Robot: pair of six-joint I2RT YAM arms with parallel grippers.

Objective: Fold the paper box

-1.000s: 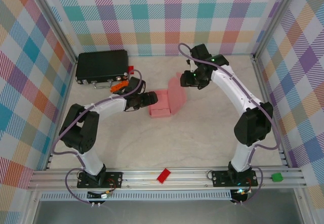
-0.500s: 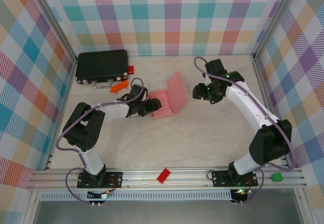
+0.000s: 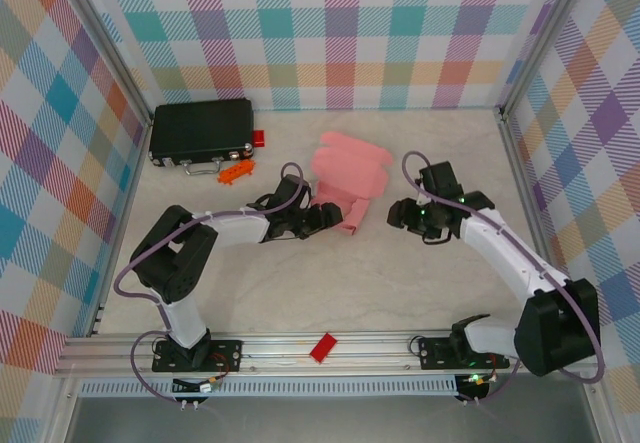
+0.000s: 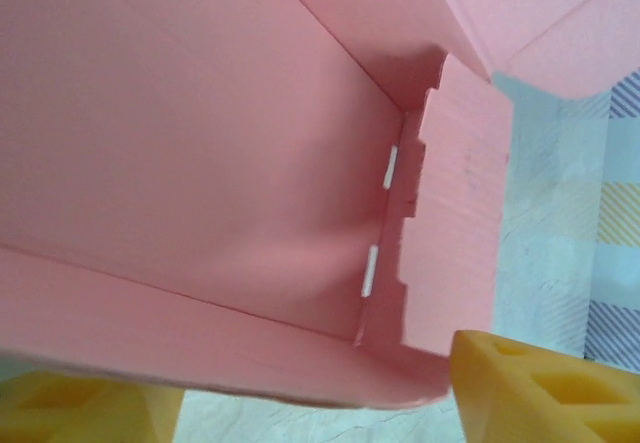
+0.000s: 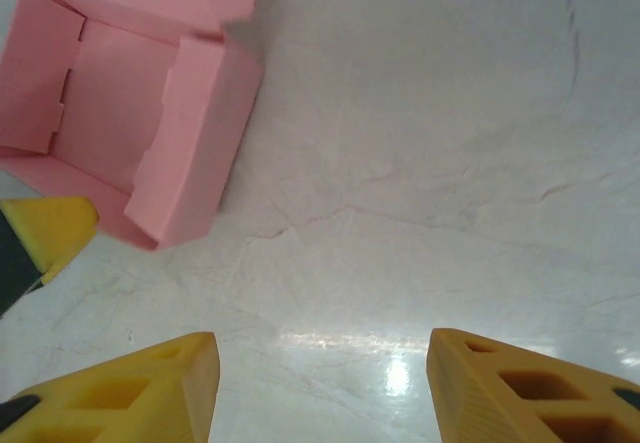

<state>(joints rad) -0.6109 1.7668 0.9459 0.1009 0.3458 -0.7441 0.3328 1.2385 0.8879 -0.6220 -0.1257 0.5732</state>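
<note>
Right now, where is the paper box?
In the top view the paper box sits mid-table, with the left end effector at its near edge and the right end effector apart to its right.

Paper box [image 4: 200, 143] partly beyond frame edges

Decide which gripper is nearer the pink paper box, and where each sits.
Left. The left gripper is right up against the paper box's near wall; the right gripper hangs open off to its right, apart, over the table.
</note>
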